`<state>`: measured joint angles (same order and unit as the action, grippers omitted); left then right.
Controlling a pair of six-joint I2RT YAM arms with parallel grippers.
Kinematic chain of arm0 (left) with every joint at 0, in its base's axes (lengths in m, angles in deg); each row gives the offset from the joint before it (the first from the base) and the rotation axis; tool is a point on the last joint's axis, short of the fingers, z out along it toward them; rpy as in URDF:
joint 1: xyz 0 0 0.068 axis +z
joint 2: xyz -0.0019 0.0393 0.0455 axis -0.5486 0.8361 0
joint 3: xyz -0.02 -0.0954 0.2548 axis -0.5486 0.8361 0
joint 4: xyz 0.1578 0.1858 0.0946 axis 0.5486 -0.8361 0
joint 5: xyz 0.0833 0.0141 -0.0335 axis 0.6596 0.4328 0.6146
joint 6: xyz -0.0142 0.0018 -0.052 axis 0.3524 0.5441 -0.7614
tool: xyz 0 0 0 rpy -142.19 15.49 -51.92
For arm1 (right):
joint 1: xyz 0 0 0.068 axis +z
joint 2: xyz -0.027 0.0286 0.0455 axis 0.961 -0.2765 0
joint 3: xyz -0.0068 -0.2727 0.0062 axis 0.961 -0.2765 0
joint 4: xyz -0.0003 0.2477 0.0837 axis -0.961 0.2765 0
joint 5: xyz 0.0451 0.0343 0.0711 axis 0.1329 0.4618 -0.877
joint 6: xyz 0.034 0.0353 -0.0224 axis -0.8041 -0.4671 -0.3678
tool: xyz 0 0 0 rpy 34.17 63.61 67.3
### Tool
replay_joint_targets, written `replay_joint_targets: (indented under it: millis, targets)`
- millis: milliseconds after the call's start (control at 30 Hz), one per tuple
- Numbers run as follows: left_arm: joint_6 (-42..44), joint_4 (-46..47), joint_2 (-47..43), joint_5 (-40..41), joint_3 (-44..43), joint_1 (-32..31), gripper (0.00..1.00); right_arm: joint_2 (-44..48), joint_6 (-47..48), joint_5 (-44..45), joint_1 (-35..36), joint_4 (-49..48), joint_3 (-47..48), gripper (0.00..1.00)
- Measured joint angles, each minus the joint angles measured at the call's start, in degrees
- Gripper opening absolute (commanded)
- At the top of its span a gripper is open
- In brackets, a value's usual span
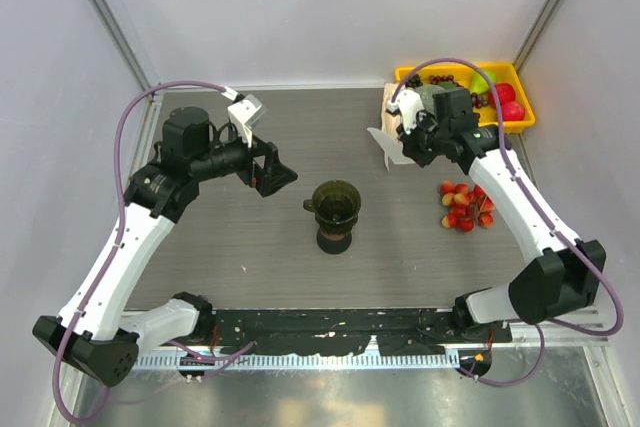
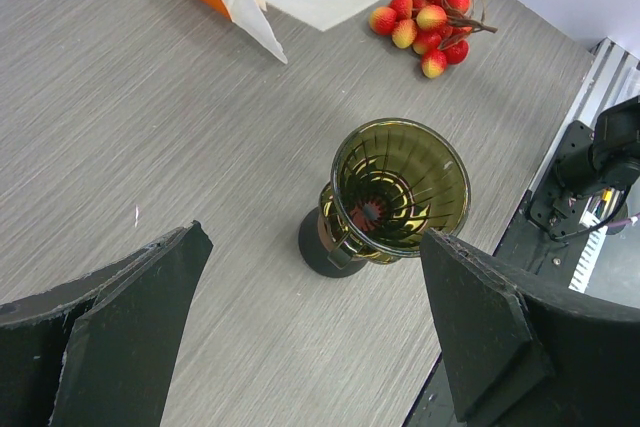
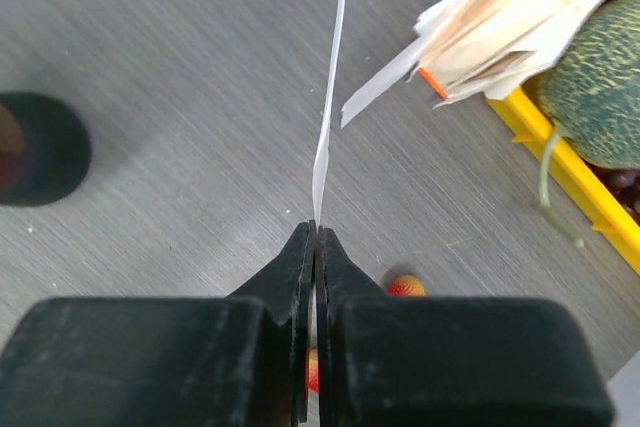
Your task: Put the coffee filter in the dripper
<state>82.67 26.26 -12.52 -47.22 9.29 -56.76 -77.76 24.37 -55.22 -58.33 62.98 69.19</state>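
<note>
Pressed together at the bottom of the right wrist view, the right end effector [image 3: 315, 237] pinches the coffee filter [image 3: 328, 97] by one edge, clear of the paper pack [image 3: 500, 17] at upper right. At the centre of the top view, the dripper [image 1: 336, 201] stands mouth-up on the surface [image 1: 240, 237]. The left end effector [image 1: 272, 175], spread, hovers near its upper left, and the red fruits [image 1: 466, 207] seem off the path.
</note>
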Motion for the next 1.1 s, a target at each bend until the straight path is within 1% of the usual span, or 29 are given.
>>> replay_joint_targets:
  millis: [133, 300, 433, 567, 700, 867, 1000, 1100]
  targets:
    - [0.0, 0.0, -0.2, 0.0, 0.0, 0.0, 0.99, -4.7, 5.2, 0.1, 1.5, 2.4, 0.3, 0.05]
    - [0.0, 0.0, -0.3, 0.0, 0.0, 0.0, 0.99, -15.4, 10.6, 3.5, 2.4, 4.4, 2.2, 0.05]
    - [0.0, 0.0, -0.3, 0.0, 0.0, 0.0, 0.99, -21.0, 12.3, 7.4, 2.4, 3.3, 4.4, 0.05]
    - [0.1, 0.0, -0.3, 0.0, 0.0, 0.0, 0.99, -24.2, 13.9, 11.7, 2.4, -0.7, 8.3, 0.05]
    - [0.2, 0.0, -0.3, 0.0, 0.0, 0.0, 0.99, -25.3, 15.4, 15.1, 2.4, -5.2, 11.8, 0.05]
    - [0.4, 0.0, -0.3, 0.0, 0.0, 0.0, 0.99, -25.3, 15.8, 15.7, 2.4, -7.8, 14.8, 0.06]
    - [1.1, -0.3, -0.3, 0.0, 0.0, 0.0, 0.99, -23.7, 15.2, 12.4, 2.3, -5.9, 14.7, 0.05]
    - [2.4, -1.2, -0.8, -0.1, 0.0, 0.0, 0.99, -18.8, 13.5, 7.9, 2.3, -2.2, 13.3, 0.05]
